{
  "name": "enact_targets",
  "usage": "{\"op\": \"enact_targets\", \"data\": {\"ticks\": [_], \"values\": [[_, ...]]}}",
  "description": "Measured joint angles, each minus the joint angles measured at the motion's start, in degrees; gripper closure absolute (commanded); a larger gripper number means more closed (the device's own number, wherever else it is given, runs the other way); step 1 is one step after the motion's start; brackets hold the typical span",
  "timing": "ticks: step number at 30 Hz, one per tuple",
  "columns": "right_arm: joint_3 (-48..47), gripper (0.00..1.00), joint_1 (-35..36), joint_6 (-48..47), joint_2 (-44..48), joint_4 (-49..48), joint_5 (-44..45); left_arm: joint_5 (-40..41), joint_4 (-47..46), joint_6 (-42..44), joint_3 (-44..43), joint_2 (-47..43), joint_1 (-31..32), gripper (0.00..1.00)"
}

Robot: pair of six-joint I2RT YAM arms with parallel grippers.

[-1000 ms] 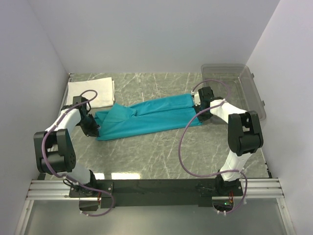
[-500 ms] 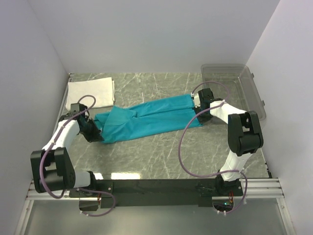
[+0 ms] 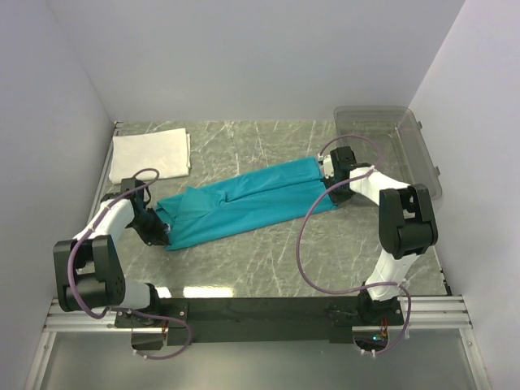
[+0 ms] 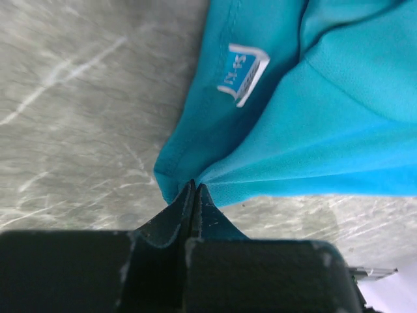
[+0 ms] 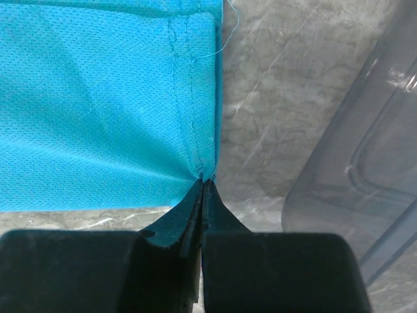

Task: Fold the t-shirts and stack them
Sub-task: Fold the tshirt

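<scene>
The teal t-shirt [image 3: 240, 205] lies stretched in a long band across the middle of the table, running from lower left to upper right. My left gripper [image 3: 159, 230] is shut on its left end, beside the white neck label [image 4: 242, 77]. My right gripper [image 3: 327, 169] is shut on the hemmed right end [image 5: 195, 98]. Both pinches show in the wrist views, with cloth bunched at the fingertips. A folded white fabric piece [image 3: 151, 153] lies flat at the back left, apart from both grippers.
A clear plastic bin [image 3: 390, 148] stands at the back right, close to my right gripper; its wall shows in the right wrist view [image 5: 352, 169]. White walls close in the left, back and right sides. The marble tabletop [image 3: 268, 260] lies bare in front of the shirt.
My left gripper has moved toward the near edge with the shirt's left end, swinging the band to a steeper diagonal. My right gripper has stayed in place.
</scene>
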State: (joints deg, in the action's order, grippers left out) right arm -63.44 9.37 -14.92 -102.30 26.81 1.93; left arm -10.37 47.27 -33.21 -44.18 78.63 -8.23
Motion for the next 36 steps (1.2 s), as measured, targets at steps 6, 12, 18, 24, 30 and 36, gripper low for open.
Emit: {"op": "enact_targets", "data": {"ticks": [6, 12, 18, 24, 30, 36], "values": [[0.0, 1.0, -0.79, -1.6, 0.24, -0.09, -0.39, 1.73, 0.9, 0.0, -1.27, 0.15, -0.26, 0.99], [0.0, 1.0, -1.4, -2.34, 0.24, -0.02, -1.22, 0.79, 2.4, 0.04, -1.03, 0.15, -0.26, 0.99], [0.0, 0.95, -1.4, -3.02, 0.24, 0.04, -1.4, -0.52, 3.63, 0.55, -0.42, 1.38, -0.33, 0.89], [0.02, 0.7, -1.44, -4.7, 0.44, 0.42, -2.45, -1.77, 4.92, 1.07, -0.39, 1.36, -0.35, 0.67], [0.13, 0.46, -1.51, -6.62, 3.1, 2.21, -6.4, 1.62, 7.45, -0.7, -3.37, -4.11, -0.7, 0.47], [-1.2, 0.42, -1.88, -10.27, 5.6, 4.66, -12.17, 1.6, 0.81, -3.19, -7.28, -4.26, -3.52, 0.51]]}}
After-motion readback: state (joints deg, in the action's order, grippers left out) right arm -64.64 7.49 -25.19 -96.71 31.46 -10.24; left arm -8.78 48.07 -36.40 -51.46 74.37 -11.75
